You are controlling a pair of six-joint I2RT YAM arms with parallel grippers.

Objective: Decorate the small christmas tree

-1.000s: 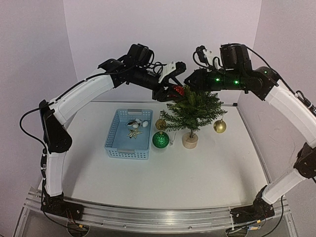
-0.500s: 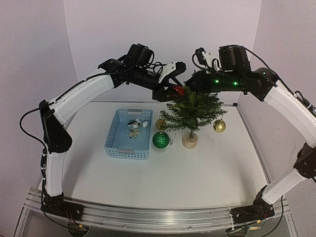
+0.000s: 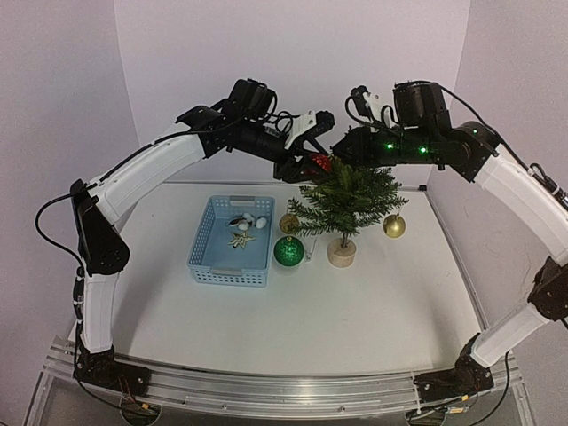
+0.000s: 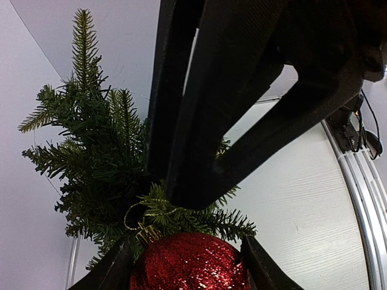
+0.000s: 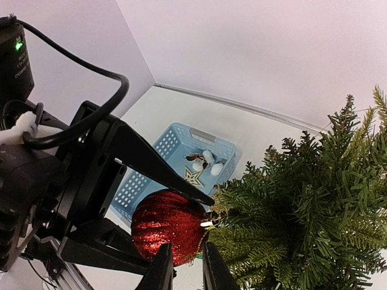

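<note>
Inside blue basket (image 3: 201, 243): star (image 3: 240, 239), ornaments (image 3: 254, 222); left claw (image 3: 309, 165) clamps red bauble (image 5: 166, 225); right claw (image 5: 187, 269) unclear.

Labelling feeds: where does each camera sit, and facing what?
Top external: above, behind the bases, looking down on the white table; both arms show.
Left wrist: past left fingers and red glitter ball into the small dark green fir tree.
Right wrist: past right fingers towards the blue plastic basket.
Both wrist views share ball and tree.

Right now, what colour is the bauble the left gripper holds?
Glittery red; the bauble shows clearest in the right wrist view.
</note>
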